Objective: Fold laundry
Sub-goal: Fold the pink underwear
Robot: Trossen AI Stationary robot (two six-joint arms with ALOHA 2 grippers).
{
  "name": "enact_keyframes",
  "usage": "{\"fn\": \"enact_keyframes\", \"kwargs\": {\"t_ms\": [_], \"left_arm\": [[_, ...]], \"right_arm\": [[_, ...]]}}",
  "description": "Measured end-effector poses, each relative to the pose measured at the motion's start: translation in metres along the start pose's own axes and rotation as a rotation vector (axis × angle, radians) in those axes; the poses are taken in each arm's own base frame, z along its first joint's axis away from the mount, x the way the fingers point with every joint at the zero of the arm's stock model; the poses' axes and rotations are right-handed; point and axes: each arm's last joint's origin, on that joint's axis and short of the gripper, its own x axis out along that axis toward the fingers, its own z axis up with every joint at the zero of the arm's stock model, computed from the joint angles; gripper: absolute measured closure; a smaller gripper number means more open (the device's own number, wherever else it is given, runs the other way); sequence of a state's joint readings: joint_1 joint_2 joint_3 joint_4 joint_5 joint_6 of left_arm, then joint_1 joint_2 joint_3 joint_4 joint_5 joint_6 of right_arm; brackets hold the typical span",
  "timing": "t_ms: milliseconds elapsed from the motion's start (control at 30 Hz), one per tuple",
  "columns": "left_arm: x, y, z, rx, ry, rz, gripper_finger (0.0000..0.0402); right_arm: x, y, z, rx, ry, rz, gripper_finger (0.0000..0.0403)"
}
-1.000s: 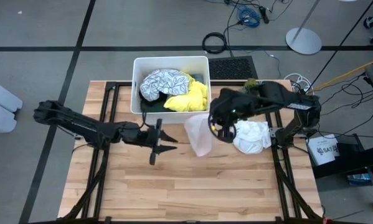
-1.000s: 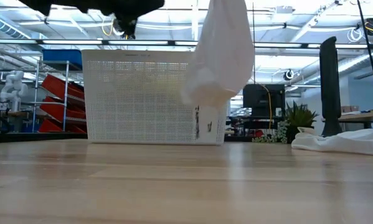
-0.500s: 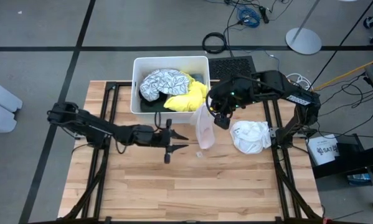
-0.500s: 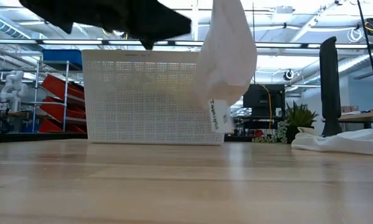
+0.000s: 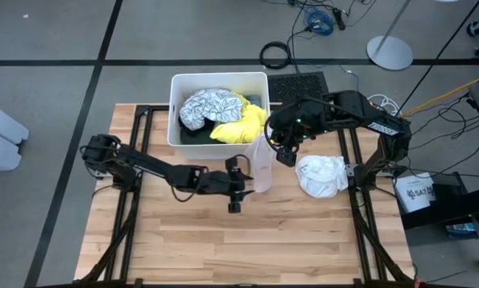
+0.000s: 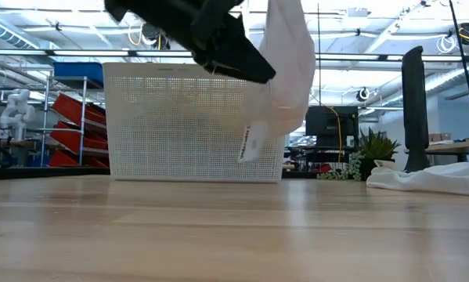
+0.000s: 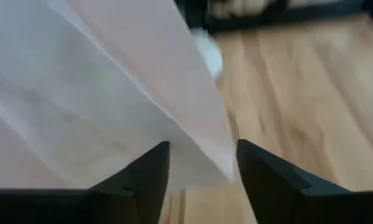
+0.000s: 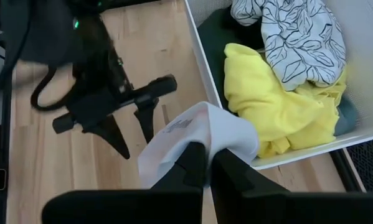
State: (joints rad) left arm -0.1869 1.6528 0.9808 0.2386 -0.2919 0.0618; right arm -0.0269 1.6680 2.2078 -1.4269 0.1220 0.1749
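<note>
My right gripper (image 5: 281, 152) is shut on a pale white garment (image 5: 261, 168) that hangs in front of the white bin (image 5: 175, 112). My left gripper (image 5: 249, 186) is open at the garment's lower edge. In the left wrist view (image 7: 203, 146) the cloth's lower corner (image 7: 205, 155) stands between its fingers. The bin holds a white garment with grey leaf pattern (image 5: 203, 106), a bright yellow one (image 5: 241, 124) and a dark green one (image 5: 195, 134). Another white garment (image 5: 321, 176) lies crumpled on the table at the right. My right gripper pinches a bunched upper part of the pale garment (image 8: 202, 127) between its two fingers, coming from above and pointing down. The garment hangs slack below the fingers, clear of the table, its label (image 6: 248, 142) dangling at the bottom. My left gripper: whether its fingers touch the cloth's corner, I cannot tell.
The bin stands at the table's far edge, close behind the hanging garment. The wooden table top (image 5: 223, 240) is bare toward the near edge. Black frame rails (image 5: 135, 144) run along the left and right sides.
My left gripper has gone toward the table's right edge, up to the hanging garment, staying open. My right gripper has first gone toward the far edge with the garment, then kept still. The garment's lower end has swung and hangs narrower.
</note>
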Motion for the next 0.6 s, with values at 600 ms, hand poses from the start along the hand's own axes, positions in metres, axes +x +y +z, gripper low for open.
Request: {"fn": "enact_keyframes", "kwargs": {"t_ms": [600], "left_arm": [[-0.001, -0.027, -0.002, 0.161, 0.223, 0.091, 0.0150]], "right_arm": [[0.000, -0.001, -0.003, -0.034, 0.026, -0.004, 0.0401]]}}
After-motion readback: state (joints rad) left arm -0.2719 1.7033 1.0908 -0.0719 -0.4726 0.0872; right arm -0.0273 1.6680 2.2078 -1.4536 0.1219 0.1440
